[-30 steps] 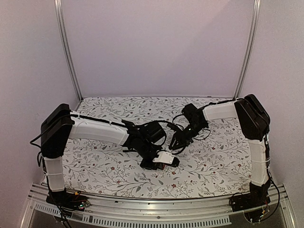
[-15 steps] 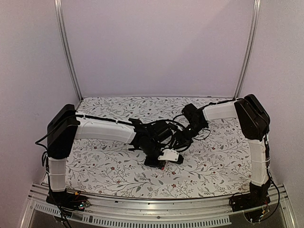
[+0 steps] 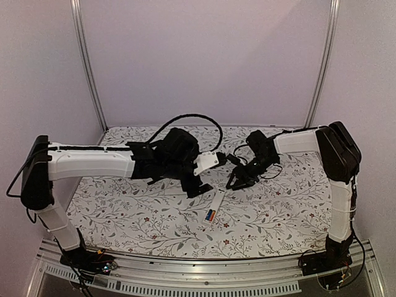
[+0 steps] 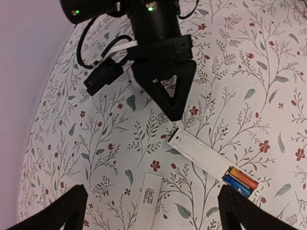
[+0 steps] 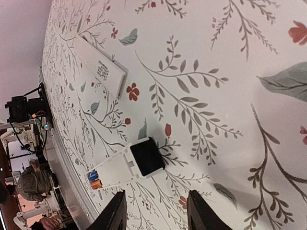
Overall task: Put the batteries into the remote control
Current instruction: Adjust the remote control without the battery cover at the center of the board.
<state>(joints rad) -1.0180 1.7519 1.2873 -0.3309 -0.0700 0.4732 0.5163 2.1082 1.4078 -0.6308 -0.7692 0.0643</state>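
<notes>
The floral table (image 3: 124, 210) spreads under both my arms. My left gripper (image 3: 199, 185) hangs above it with jaws spread wide and nothing between them. My right gripper (image 4: 175, 112) points down with jaws only partly parted, also empty, its tips near one end of the remote control (image 4: 204, 155). The remote lies flat on the cloth. A loose white cover (image 4: 146, 199) rests just beside it. In the recess at the remote's other end sit the batteries, side by side: orange battery (image 4: 238, 173), blue battery (image 4: 234, 181).
</notes>
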